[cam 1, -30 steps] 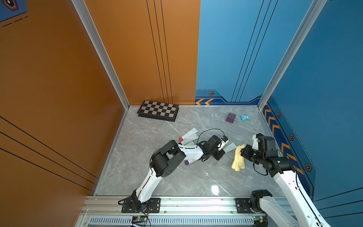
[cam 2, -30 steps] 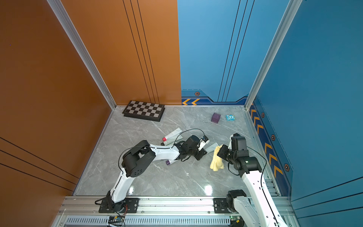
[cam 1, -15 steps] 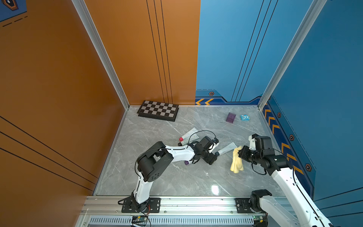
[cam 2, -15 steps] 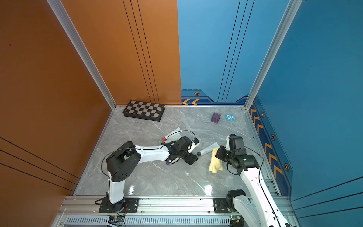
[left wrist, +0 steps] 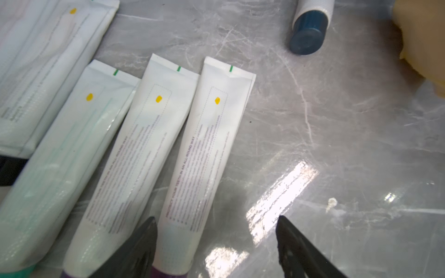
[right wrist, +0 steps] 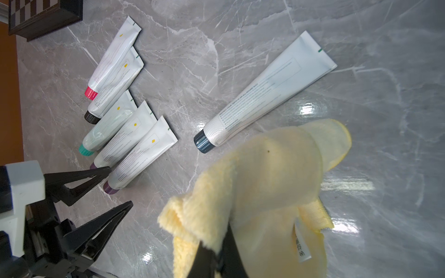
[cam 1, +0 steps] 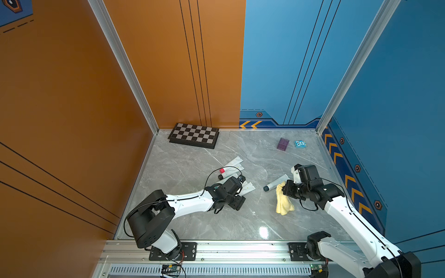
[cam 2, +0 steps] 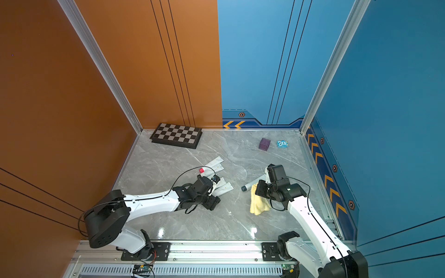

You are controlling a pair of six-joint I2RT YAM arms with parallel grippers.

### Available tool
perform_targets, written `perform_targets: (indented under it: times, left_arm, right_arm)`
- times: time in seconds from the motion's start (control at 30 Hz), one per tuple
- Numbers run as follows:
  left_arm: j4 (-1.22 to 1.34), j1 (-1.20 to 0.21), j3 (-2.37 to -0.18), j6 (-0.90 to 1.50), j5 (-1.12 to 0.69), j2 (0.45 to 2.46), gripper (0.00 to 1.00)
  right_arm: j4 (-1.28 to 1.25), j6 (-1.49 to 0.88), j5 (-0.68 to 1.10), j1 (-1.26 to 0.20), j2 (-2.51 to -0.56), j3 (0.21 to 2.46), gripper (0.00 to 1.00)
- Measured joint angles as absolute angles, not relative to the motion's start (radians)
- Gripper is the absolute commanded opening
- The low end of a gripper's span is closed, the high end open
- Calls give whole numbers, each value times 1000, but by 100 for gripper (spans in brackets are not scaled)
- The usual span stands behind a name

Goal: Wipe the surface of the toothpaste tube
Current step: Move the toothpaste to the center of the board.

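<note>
A white toothpaste tube [cam 1: 277, 183] [cam 2: 253, 184] [right wrist: 267, 93] with a dark blue cap [left wrist: 307, 36] lies flat on the grey marble table, with nothing gripping it. My right gripper [right wrist: 216, 260] [cam 1: 287, 190] is shut on a yellow cloth [cam 1: 284, 203] [cam 2: 258, 202] [right wrist: 260, 183]. The cloth hangs right beside the tube's cap end and its lower end trails on the table. My left gripper [left wrist: 216, 220] [right wrist: 119, 187] is open and holds nothing. It sits at the cap ends of the row of other tubes, one fingertip [left wrist: 150, 223] between the two purple-capped ones.
Several other white tubes [cam 1: 234, 166] [right wrist: 120, 113] lie side by side left of the task tube. A chessboard [cam 1: 193, 135] sits by the back wall. A purple box [cam 1: 283, 144] and a small light-blue item [cam 1: 300, 144] sit at the back right. Walls enclose three sides.
My left gripper opened, let go of the blue-capped tube and drew back left to the row of tubes. The tube now lies on the table. The right gripper and cloth moved a little left and down.
</note>
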State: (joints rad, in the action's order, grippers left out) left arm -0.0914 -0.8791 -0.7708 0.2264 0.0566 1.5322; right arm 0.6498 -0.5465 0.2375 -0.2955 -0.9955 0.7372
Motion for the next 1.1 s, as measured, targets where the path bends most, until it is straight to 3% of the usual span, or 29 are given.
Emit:
perform_targets:
  times: [0.13, 0.57, 0.87, 1.1]
  left_arm:
    - [-77, -854, -768, 226, 56, 1546, 76]
    - [-40, -873, -787, 212, 35, 1646, 50]
    - [33, -941, -741, 211, 42, 1634, 40]
    - [105, -1026, -682, 218, 54, 1608, 39]
  right_arm:
    - [642, -547, 231, -313, -1003, 737, 0]
    - [634, -546, 216, -324, -1031, 737, 0]
    - [624, -546, 205, -343, -1074, 739, 0]
    - [617, -544, 202, -382, -1147, 765, 0]
